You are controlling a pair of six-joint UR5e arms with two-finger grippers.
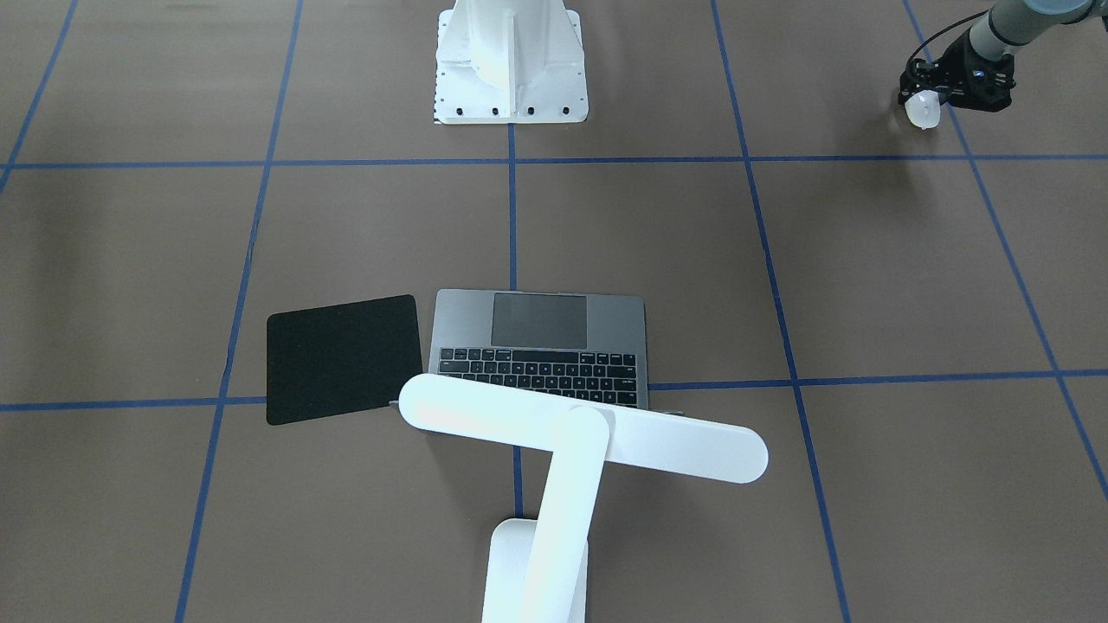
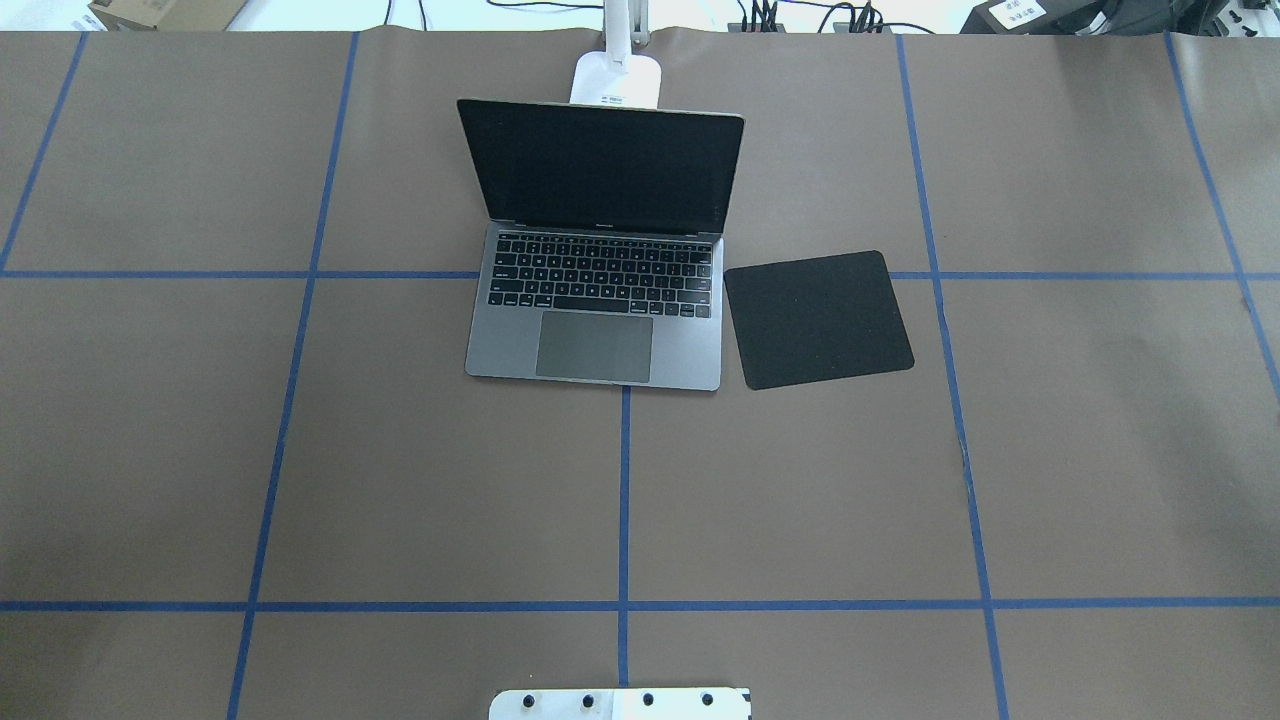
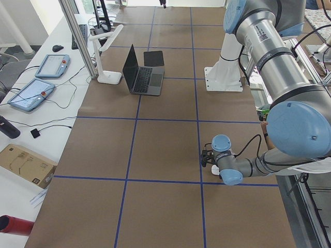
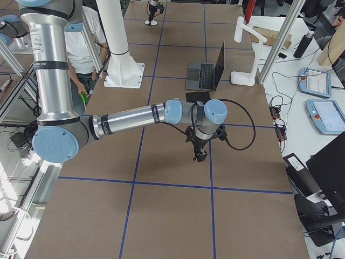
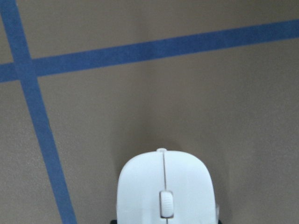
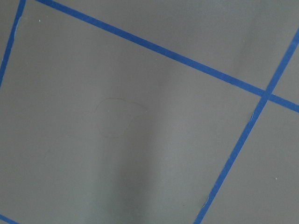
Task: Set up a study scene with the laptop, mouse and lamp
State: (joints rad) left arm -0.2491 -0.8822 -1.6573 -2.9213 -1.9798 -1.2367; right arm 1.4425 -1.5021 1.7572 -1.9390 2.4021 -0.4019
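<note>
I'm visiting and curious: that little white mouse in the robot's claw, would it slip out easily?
Possibly: the mouse looks smooth and rounded, so the left gripper may find it slippery. It is far smaller than the laptop, so probably light. Its low domed shape should rest steady, not roll.

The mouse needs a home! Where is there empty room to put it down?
The black pad beside the laptop is bare; so is the table between them and the robot's pedestal. It's crowded behind the laptop, where the lamp stands.
</note>
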